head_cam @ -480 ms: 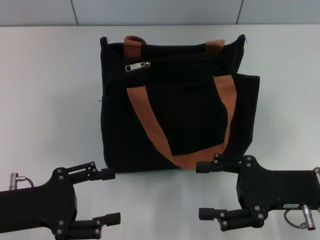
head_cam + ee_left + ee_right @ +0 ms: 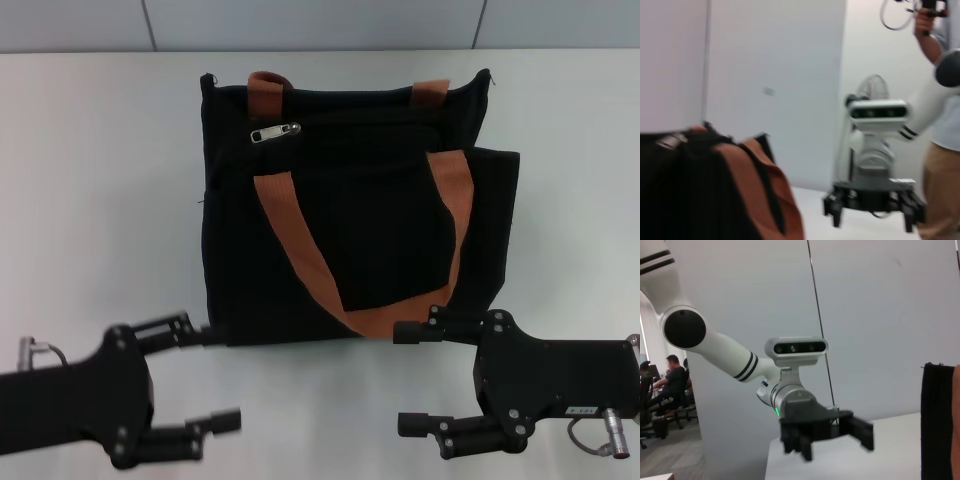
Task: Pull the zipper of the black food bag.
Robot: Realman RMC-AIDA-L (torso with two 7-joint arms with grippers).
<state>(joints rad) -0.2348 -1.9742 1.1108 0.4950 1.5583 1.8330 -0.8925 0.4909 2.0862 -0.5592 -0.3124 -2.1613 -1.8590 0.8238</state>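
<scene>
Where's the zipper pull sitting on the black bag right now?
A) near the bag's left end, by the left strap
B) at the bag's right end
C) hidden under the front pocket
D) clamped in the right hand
A: in the head view the silver zipper lies near the left end of the black food bag, with both hands away from it.

White table (image 2: 100, 200), grey wall (image 2: 320, 22)

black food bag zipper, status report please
Left end effector open, near bag's front-left corner. Right end effector open, at front-right. Zipper untouched on black food bag. Nothing blocking.
</scene>
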